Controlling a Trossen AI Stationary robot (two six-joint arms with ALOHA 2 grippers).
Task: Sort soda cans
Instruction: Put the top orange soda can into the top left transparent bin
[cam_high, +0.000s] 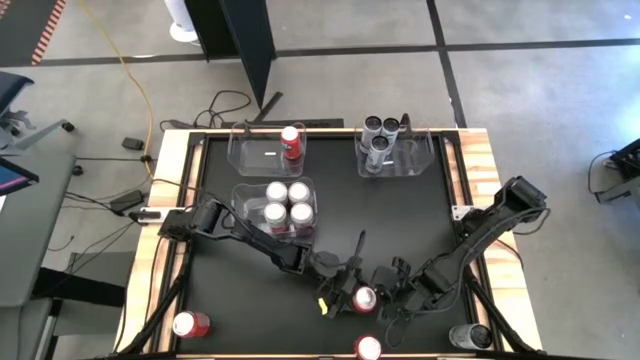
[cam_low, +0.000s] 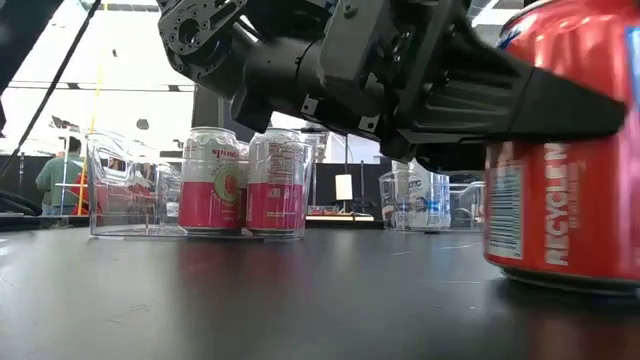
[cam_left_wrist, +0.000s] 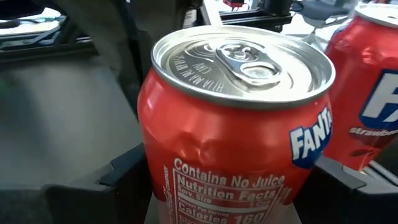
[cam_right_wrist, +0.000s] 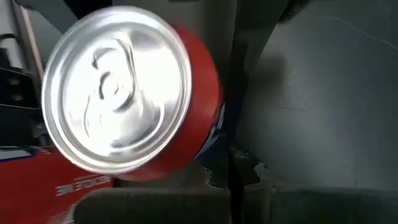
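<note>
Between the left claw's (cam_high: 347, 298) spread fingers stands a red can (cam_high: 365, 298), the right claw (cam_high: 392, 297) close beside.

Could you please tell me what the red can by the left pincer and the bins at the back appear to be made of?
The red can looks like thin aluminium: bare brushed-silver lid with pull tab, glossy red printed wall, slightly dented. It sits between the left pincer's fingers. The bins look like clear rigid plastic, since the cans inside show through their walls.
</note>
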